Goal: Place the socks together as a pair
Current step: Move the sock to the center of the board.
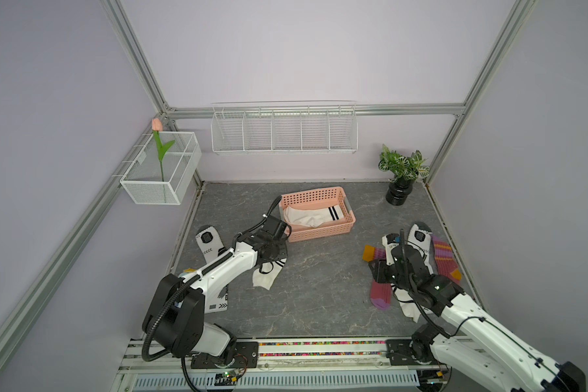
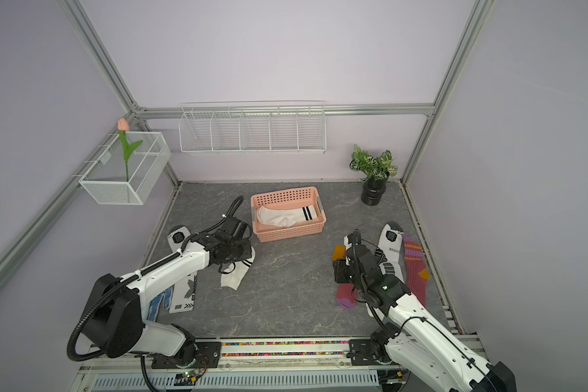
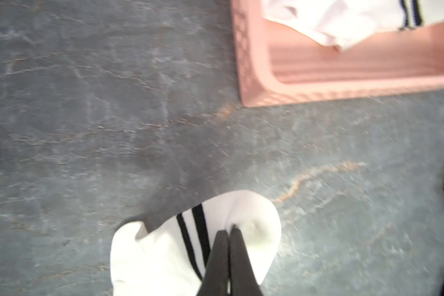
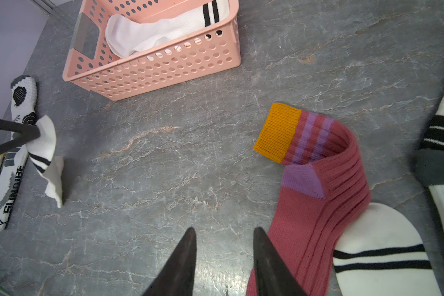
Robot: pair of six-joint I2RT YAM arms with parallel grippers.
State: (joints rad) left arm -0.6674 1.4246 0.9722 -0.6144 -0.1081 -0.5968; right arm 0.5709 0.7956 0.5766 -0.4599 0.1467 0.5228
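Worktop (image 1: 319,298): dark grey, marbled with pale and rust-coloured veins. Basket (image 1: 316,233): salmon pink, pierced with rows of round holes. Basket sock (image 1: 306,217): white with two black cuff stripes; striped sock (image 3: 251,207) and right striped sock (image 4: 379,230) alike. Maroon sock (image 4: 326,200): ribbed maroon, two purple stripes, purple heel, orange cuff. Sports sock (image 1: 206,244): white with grey and black markings. Glove (image 2: 157,305): blue-dotted. Plant (image 1: 403,164): green leaves veined white. Pot (image 1: 397,194): glossy black. Tulip (image 1: 156,124): pink bloom, green stem. Rack (image 1: 284,134): white wire. Wall (image 1: 319,51): pale lilac.
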